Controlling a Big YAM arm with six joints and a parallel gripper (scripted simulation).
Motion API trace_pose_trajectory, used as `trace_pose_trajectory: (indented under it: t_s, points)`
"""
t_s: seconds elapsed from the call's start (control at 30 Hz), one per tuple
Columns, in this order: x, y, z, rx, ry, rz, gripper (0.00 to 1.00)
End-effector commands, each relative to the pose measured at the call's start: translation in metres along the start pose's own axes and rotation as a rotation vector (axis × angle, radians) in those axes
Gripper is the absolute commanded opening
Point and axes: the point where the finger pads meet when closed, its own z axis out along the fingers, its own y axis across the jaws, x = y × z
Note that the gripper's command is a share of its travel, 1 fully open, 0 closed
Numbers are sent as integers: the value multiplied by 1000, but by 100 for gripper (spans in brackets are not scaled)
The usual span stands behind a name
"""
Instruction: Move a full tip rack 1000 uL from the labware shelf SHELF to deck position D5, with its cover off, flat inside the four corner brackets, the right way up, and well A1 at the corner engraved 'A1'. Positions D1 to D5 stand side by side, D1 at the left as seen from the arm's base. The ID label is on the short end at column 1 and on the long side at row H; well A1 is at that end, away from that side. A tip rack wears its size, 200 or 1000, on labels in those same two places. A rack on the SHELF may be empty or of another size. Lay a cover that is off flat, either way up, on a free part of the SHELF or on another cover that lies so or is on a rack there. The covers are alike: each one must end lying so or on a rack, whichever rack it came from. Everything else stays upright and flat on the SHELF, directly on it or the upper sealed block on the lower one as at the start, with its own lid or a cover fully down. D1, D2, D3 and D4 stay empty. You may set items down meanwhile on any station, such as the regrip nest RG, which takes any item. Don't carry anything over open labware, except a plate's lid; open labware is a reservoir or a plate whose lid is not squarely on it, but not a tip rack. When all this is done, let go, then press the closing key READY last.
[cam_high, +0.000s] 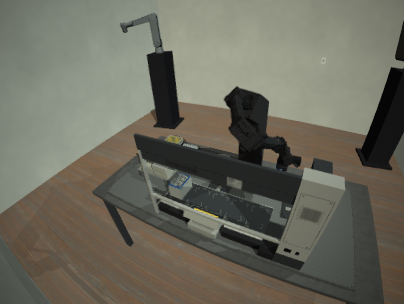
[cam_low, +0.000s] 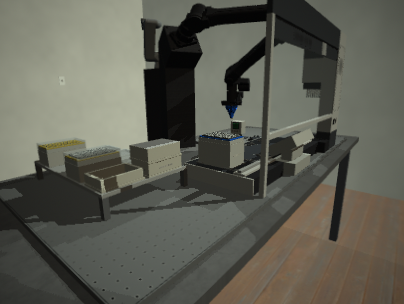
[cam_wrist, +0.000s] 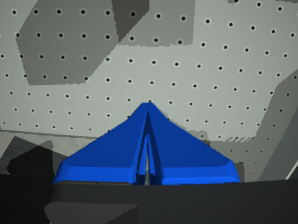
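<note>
One uncovered tip-filled rack (cam_low: 221, 150) on deck beneath fully closed, empty end effector (cam_low: 230, 111).

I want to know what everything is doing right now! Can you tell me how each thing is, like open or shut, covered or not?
gripper: shut, holding nothing, pointing down above the READY key
READY key: not touched yet
blue-rimmed tip rack: on the deck, cover off, tips showing
tip rack cover: off, lying flat on the shelf, hollow side up
yellow-rimmed rack: uncovered, on the shelf
stacked blocks: one on the other, closed
</note>
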Motion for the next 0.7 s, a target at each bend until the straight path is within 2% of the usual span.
trace_pose_trajectory:
  t_s: [0.0, 0.67]
  points:
    - [7, 5, 11, -7, 11, -14, 0]
    - [7, 5, 39, -7, 11, -14, 0]
